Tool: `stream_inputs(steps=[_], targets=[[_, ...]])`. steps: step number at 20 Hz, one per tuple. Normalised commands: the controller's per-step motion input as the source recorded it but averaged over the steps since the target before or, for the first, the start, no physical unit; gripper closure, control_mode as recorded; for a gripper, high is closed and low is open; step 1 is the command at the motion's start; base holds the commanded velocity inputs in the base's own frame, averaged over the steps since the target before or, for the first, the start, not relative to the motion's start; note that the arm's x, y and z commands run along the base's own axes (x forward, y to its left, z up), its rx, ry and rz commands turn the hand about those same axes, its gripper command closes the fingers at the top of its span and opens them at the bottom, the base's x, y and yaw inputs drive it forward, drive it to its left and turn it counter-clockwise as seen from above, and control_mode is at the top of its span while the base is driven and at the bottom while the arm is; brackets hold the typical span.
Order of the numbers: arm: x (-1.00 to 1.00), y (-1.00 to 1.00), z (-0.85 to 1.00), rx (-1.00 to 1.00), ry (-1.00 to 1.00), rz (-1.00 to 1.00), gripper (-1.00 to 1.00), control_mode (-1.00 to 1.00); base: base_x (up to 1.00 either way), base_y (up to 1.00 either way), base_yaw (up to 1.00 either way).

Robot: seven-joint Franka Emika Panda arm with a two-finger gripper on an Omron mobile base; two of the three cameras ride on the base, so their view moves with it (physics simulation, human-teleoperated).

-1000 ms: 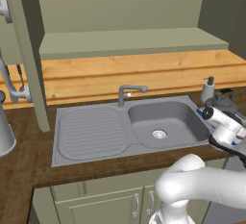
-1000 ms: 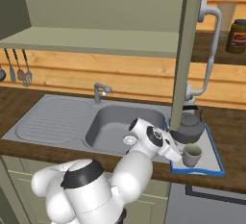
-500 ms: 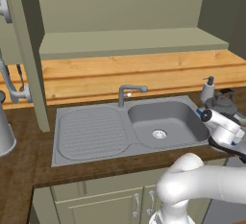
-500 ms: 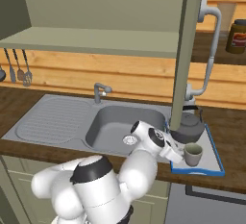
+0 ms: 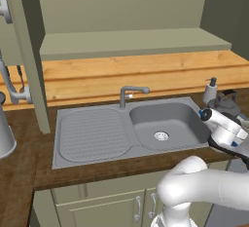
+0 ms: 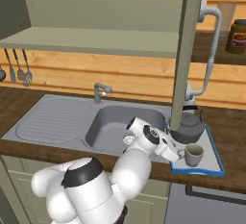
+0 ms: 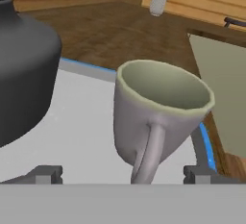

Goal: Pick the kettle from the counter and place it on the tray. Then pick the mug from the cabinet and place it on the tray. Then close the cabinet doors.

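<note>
Kettle and mug on tray; cabinet doors not yet closed.
Kettle (image 6: 188,128) sits at the tray's (image 6: 217,166) back edge, mug (image 6: 193,154) upright near its front edge. Gripper (image 6: 181,155) is released, fingers spread either side of the mug's handle without holding it. Cabinet doors (image 6: 186,55) stand open; judged remaining: close both.

the tray (image 6: 213,169) lies on the counter (image 6: 43,147) just right of the sink (image 6: 115,127). on it the kettle (image 6: 188,129) stands at the back and the mug (image 6: 193,154) in front of it, apart. an open cabinet door (image 6: 185,59) hangs before the kettle. the faucet (image 6: 100,91) rises behind the sink, under the cabinet (image 6: 96,40) shelf. a pump bottle (image 5: 210,90) stands behind the sink's right corner.
</note>
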Motion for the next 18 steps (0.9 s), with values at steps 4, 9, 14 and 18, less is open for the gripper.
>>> stream_inputs(steps=[4, 9, 14, 18], targets=[[-0.30, 0.14, 0.37, 0.00, 0.04, -0.04, -1.00, -1.00, 0.00, 0.00, 0.00], [-0.37, 0.27, 0.65, 0.02, -0.01, -0.01, -1.00, -1.00, 0.00, 0.00, 0.00], [-0.38, 0.26, 0.71, 0.02, -0.07, -0.10, -1.00, -1.00, 0.00, 0.00, 0.00], [-0.41, 0.28, 0.66, 0.00, -0.03, -0.15, -1.00, -1.00, 0.00, 0.00, 0.00]])
